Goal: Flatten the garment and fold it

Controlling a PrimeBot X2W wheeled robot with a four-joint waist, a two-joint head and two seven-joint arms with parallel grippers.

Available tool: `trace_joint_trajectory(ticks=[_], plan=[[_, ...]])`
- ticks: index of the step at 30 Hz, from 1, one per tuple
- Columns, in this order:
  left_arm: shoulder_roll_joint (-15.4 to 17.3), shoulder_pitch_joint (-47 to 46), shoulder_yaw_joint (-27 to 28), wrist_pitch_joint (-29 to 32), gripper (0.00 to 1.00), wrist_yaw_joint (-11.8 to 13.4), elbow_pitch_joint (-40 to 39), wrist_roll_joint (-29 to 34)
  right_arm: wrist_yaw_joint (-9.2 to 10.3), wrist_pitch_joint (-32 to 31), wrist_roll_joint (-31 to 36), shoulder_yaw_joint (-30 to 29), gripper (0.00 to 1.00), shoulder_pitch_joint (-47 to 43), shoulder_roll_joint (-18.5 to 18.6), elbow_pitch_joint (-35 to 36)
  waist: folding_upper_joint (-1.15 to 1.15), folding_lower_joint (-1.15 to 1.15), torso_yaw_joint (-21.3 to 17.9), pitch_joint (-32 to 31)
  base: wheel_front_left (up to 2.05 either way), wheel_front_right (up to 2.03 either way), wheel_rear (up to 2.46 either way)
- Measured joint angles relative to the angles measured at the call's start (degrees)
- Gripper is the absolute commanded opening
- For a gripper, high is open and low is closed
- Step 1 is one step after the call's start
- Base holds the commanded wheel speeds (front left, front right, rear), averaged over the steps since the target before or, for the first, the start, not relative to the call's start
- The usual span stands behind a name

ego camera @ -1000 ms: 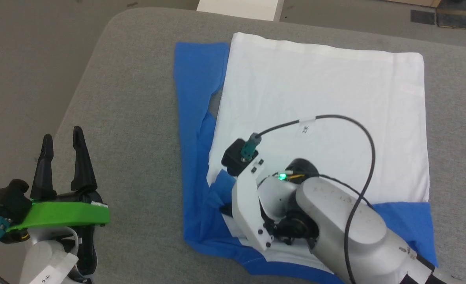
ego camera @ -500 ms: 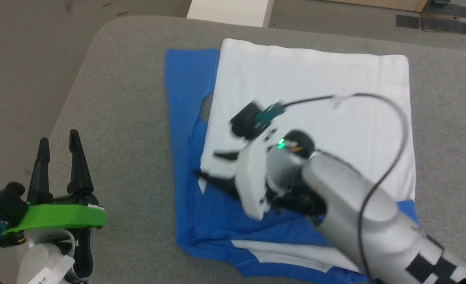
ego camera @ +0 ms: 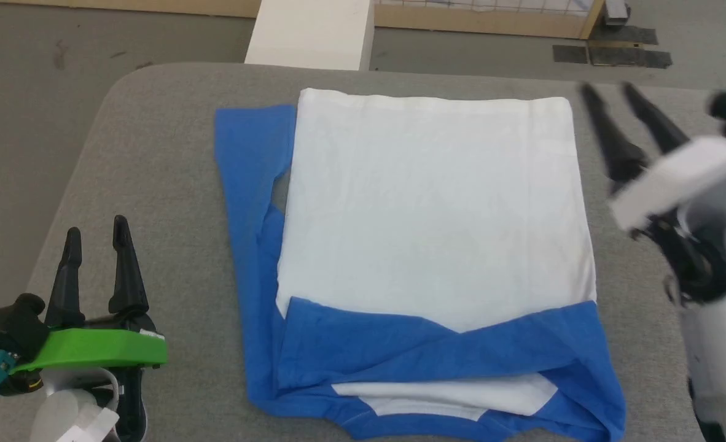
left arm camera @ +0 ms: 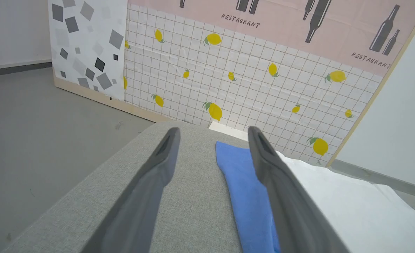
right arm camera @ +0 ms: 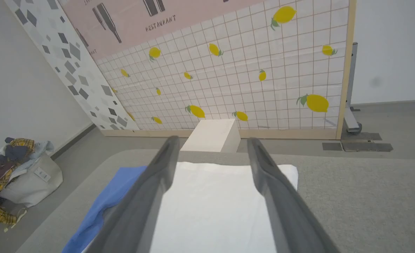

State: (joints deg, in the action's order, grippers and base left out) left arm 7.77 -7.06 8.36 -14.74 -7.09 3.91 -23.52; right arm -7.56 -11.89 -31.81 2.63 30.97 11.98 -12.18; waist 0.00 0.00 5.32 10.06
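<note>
- Head view: garment (ego camera: 430,209) lies folded at the centre of the table (ego camera: 154,153) — white on top, blue along its left and near edges.
- Left gripper (ego camera: 97,226) over the near-left corner, fingers spread, empty.
- Right gripper (ego camera: 605,89), blurred, above the right edge — fingers apart, holding nothing.

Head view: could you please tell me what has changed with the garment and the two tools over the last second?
The right tool let go of the garment at its near-left blue fold, opened and drew back to the right, and is now empty beside it. The left tool stayed open at the lower left, and the garment stayed folded on the table. The camera itself shifted too.
</note>
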Motion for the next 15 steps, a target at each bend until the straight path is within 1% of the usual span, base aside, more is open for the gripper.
trace_joint_trajectory(ticks=[2, 6, 9, 11, 14, 15], plan=[[0.01, 0.03, -0.13, 0.00, 1.00, 0.00, 0.00, -0.01, 0.00, -0.87, 3.04, -5.25, 1.00, -3.83, -0.78, 2.80, 0.00, 0.00, -0.50, -0.14, 0.00, 0.00, 0.00], [0.25, 0.07, 0.00, 0.00, 1.00, 0.00, 0.03, -0.02, 0.00, -4.11, 6.82, -12.63, 1.00, -10.53, -4.81, 8.80, 0.00, 0.00, -1.52, 0.17, 0.00, 0.00, 0.00], [0.42, -0.08, 0.12, 0.07, 1.00, 0.01, 0.26, -0.27, 0.00, -6.39, 8.06, -15.46, 1.00, -12.98, -6.84, 12.74, 0.00, 0.00, -2.07, 1.03, 0.00, 0.00, 0.00], [0.78, -0.66, -0.21, 1.25, 1.00, 0.00, 0.70, -0.38, 0.00, -7.42, 8.51, -16.86, 1.00, -13.55, -7.50, 14.62, 0.00, 0.00, -2.39, 1.78, 0.00, 0.00, 0.00], [1.80, -4.63, -1.04, 5.48, 1.00, 0.01, 2.38, -1.00, 0.00, -8.76, 9.49, -18.71, 1.00, -13.65, -8.13, 17.57, 0.00, 0.00, -2.71, 3.38, 0.00, 0.00, 0.00], [2.29, -7.21, -1.54, 7.49, 1.00, 0.01, 3.26, -1.55, 0.00, -9.15, 9.78, -19.15, 1.00, -13.64, -8.31, 18.60, 0.00, 0.00, -2.77, 4.11, 0.00, 0.00, 0.00]])
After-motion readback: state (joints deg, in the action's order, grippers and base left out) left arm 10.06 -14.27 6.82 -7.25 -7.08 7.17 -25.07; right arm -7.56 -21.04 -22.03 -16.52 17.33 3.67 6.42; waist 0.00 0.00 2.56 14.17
